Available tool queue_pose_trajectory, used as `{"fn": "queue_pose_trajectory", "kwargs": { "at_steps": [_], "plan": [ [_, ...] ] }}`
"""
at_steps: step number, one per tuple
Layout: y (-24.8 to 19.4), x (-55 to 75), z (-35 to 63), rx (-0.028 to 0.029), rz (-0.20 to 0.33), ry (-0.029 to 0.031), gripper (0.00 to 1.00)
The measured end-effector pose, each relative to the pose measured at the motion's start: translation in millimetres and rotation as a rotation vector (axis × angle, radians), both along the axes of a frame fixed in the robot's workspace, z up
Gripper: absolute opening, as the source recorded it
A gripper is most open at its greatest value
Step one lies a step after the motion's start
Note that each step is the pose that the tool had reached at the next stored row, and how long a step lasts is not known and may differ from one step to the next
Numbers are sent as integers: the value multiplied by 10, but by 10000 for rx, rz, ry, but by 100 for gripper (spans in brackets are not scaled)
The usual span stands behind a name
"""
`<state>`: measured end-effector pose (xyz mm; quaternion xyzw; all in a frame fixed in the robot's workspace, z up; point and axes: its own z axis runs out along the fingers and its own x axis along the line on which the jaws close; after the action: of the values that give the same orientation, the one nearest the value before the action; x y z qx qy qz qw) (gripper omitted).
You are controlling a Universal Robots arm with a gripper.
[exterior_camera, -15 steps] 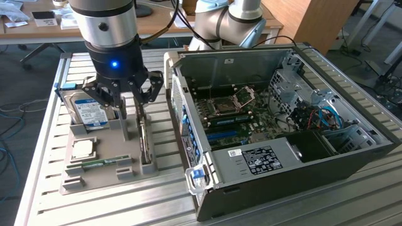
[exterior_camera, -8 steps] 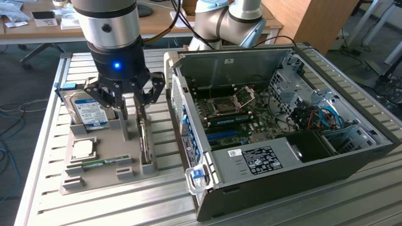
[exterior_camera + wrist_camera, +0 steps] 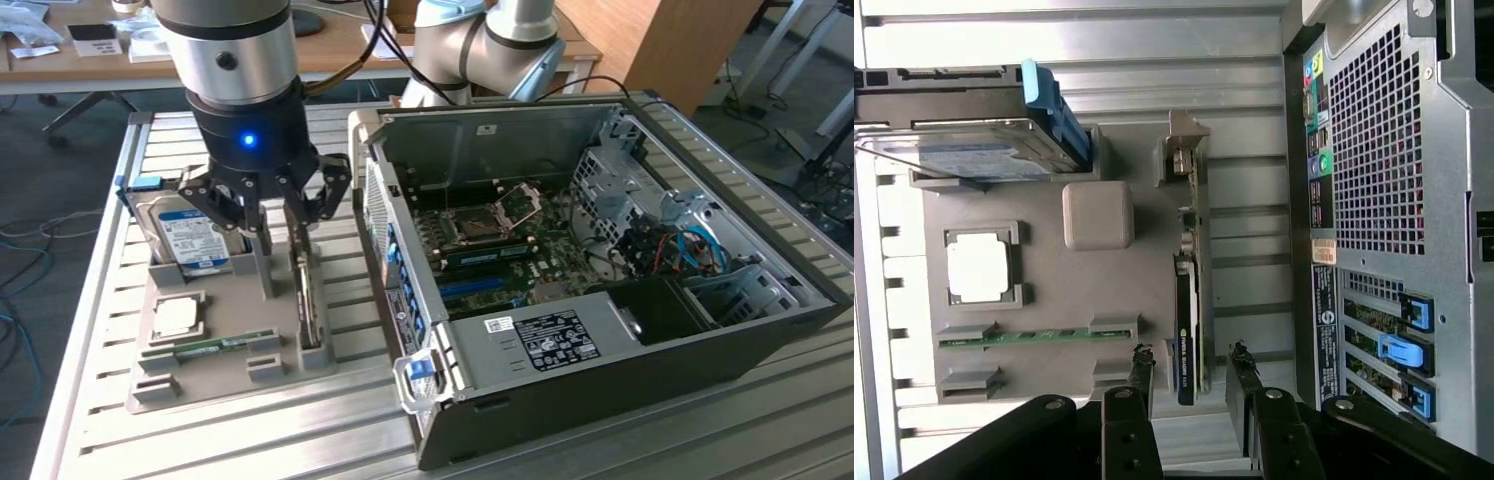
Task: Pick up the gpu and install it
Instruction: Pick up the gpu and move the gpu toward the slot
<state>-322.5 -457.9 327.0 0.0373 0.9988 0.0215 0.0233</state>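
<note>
Standing gpu (image 3: 1187, 330) between the spread jaws

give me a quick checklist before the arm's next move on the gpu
1. Gripper open: ok.
2. Gpu between the fingers: ok, one finger on each side in the wrist view.
3. Gpu standing on edge in its tray slot: ok.
4. Fingers in contact with the gpu: not ok, a gap shows on both sides.
5. Hard drive away from the fingers: ok.
6. Case side open, board exposed: ok.
</note>
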Motion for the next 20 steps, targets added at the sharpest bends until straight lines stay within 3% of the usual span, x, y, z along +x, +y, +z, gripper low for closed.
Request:
{"fn": "queue_pose_trajectory", "kwargs": {
  "at_steps": [3,20],
  "plan": [
    [-24,-1,2,-2,-2,2,43],
    [-27,0,-94,0,-2,0,43]
  ]
}}
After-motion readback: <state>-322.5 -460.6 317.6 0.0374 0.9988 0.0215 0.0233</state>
